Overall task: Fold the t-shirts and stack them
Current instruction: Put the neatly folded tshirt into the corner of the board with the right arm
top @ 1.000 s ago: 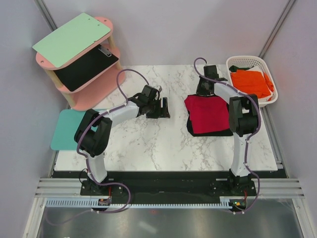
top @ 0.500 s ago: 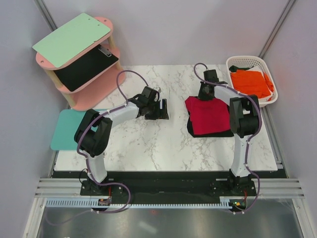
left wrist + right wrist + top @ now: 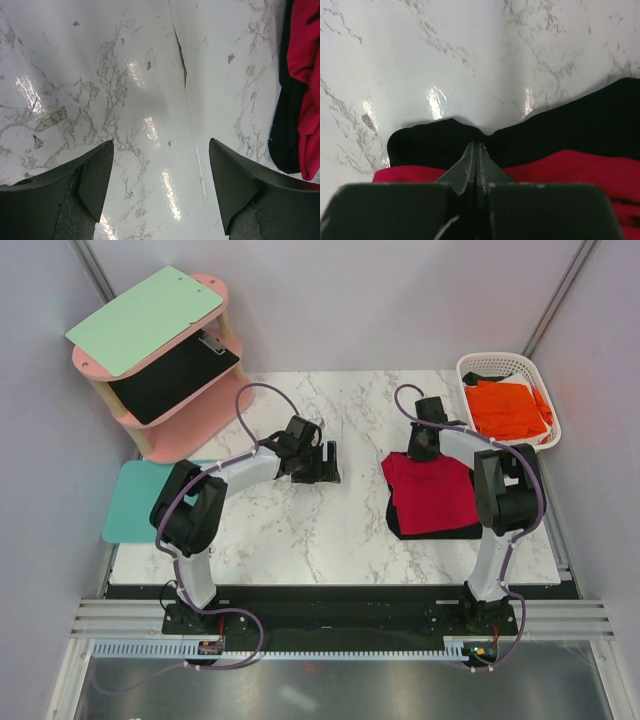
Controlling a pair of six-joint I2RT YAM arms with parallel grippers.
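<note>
The right gripper (image 3: 477,146) is clenched, its dark matte fingers pressed flat together. Their tips pinch the far edge of the black t-shirt (image 3: 430,142), where the soft cloth puckers into a small notch. Just nearer than that edge lies the crimson red t-shirt (image 3: 560,162), folded into a rough rectangle on top of the black one, which shows only as a dark rim along the left and near sides. The stack sits on the right half of the tabletop (image 3: 125,75), a glossy white slab with grey marble veining and bright glare spots.

The left gripper (image 3: 161,142) is released: its two blunt, grainy fingers stand wide apart over bare marble with nothing between them, and the stack's left edge is off to its right.

At the far right corner a white slotted plastic basket (image 3: 490,362) holds the bright orange t-shirt (image 3: 508,408), loosely folded. At the far left stands a pink two-tier shelf (image 3: 205,412) carrying a flat mint-green board (image 3: 145,318), and a teal mat (image 3: 135,502) lies at the tabletop's left edge.
</note>
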